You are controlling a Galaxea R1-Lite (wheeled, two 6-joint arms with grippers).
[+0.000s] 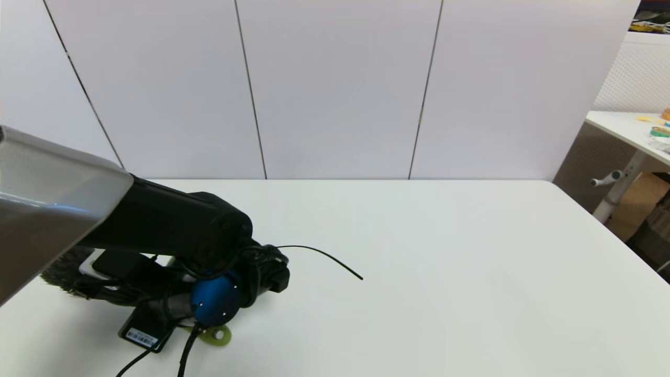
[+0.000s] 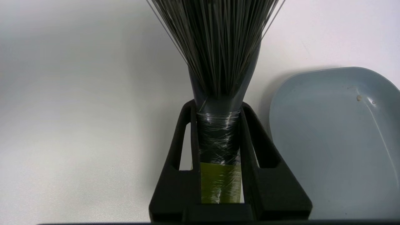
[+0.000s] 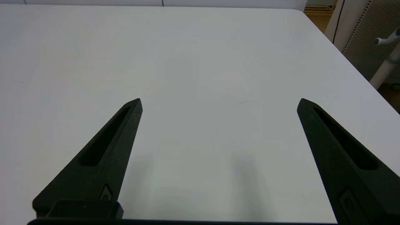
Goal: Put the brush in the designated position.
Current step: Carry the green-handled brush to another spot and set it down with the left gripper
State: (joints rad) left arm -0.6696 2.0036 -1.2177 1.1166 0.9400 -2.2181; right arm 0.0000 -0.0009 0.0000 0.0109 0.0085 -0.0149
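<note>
In the left wrist view my left gripper (image 2: 217, 104) is shut on the brush (image 2: 218, 47), its two black fingers clamping the silvery wrapped neck just behind the dark grey bristles. The lime-green handle (image 2: 220, 182) runs back between the fingers. A grey-blue rounded plate (image 2: 337, 140) lies on the table right beside the brush. In the head view my left arm (image 1: 172, 225) reaches low over the table's near left. Bristles (image 1: 60, 272) stick out under the arm, and the handle's holed end (image 1: 219, 335) shows behind the wrist. My right gripper (image 3: 218, 103) hangs open over bare table.
A thin black wire (image 1: 324, 257) arcs out from the left wrist over the white table (image 1: 419, 262). The table's right edge and a second table (image 1: 628, 131) with small items are at the far right. White wall panels close off the back.
</note>
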